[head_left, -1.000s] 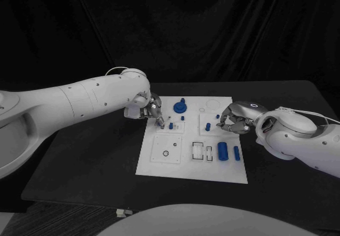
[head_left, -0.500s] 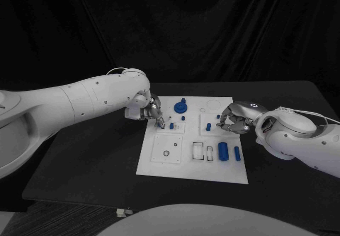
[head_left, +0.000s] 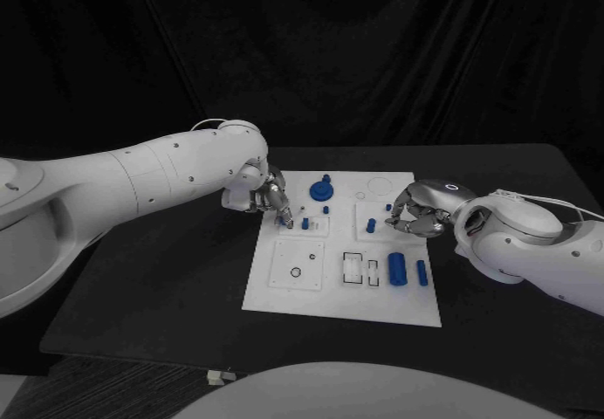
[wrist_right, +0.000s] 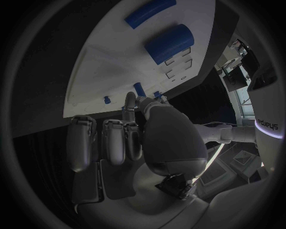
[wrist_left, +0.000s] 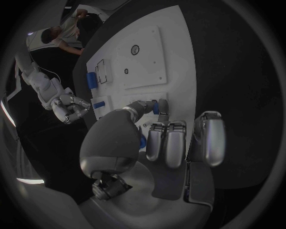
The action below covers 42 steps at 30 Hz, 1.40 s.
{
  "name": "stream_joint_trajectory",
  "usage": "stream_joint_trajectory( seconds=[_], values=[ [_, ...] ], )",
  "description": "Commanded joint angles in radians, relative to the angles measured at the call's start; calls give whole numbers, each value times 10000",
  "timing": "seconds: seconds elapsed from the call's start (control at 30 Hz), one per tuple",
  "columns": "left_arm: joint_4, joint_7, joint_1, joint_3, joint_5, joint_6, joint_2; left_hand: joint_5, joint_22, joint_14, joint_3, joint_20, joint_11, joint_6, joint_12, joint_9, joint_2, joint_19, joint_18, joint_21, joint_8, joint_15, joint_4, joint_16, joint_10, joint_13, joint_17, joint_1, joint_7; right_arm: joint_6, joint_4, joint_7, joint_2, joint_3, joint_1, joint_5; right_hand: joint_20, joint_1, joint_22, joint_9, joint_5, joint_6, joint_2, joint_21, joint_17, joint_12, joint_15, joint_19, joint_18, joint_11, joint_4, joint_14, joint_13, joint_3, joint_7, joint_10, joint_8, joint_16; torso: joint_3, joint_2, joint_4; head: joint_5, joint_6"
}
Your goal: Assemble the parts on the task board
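Observation:
The white task board [head_left: 292,292] lies mid-table. My left hand [head_left: 267,199] reaches over its left edge. Thumb and one finger pinch a small blue peg [head_left: 304,223] [wrist_left: 155,107] standing in the upper-left block, and the other fingers [wrist_left: 167,143] are curled. My right hand [head_left: 415,212] hovers at the board's right side with its fingers curled in. Its fingertips [wrist_right: 130,101] are just short of another upright blue peg [head_left: 370,225] [wrist_right: 138,88], holding nothing. A blue knob [head_left: 319,188] stands near the board's far edge.
A thick blue cylinder [head_left: 396,268] [wrist_right: 169,43] and a thin blue bar [head_left: 421,273] [wrist_right: 149,12] lie at the board's right front. Empty slots [head_left: 362,268] and a round hole [head_left: 296,271] sit beside them. A tiny peg [head_left: 326,209] stands mid-board. Black table surrounds the board.
My left wrist is still over the board's left edge with its fingers staying at the peg. The right hand has not moved.

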Motion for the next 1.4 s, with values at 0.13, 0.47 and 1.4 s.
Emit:
stream_joint_trajectory(
  seconds=[0.13, 0.47, 1.4],
  values=[
    [-70, 94, -24, 9, 86, 198, 53, 1045, 2079, 1108, 1474, -23, 3, 495, 146, 202, 180, -39, 371, -102, 252, -28, -418, 139, 1012, 2703, 2679, 97, -452, -62, -9, -39, 15, 7, -21, -21, 47, 327, 2319, 128, 236, -44, 3, -178, 1186, -121, 6, 335, -66, 64, -17, 842, 2523, 121, -16, 1075, -170, -98, 3, 2, -6, 21, -2],
    [-130, 109, -56, 9, 86, 291, 128, 1050, 2078, 1108, 1474, -23, 2, 497, 149, 207, 179, -40, 371, -103, 255, -28, -422, 139, 1015, 2706, 2679, 89, -452, -48, -25, -42, 32, 7, -21, -21, 47, 327, 2319, 128, 236, -44, 3, -178, 1186, -121, 6, 335, -66, 64, -17, 842, 2523, 121, -16, 1075, -170, -98, 3, 3, 3, 7, -2],
    [-160, 250, -239, 9, 86, -24, 219, 990, 2069, 1108, 1492, -24, 5, 472, 121, 230, 229, -60, 378, -124, 247, -26, -433, 139, 995, 2686, 2679, 36, -447, 69, -74, -94, 26, 7, -21, -21, 48, 331, 2311, 136, 252, -39, 9, -201, 1177, -121, 9, 325, -61, 72, -35, 841, 2523, 136, -5, 1075, -180, -103, 3, 2, -2, 1, -2]
  ],
)
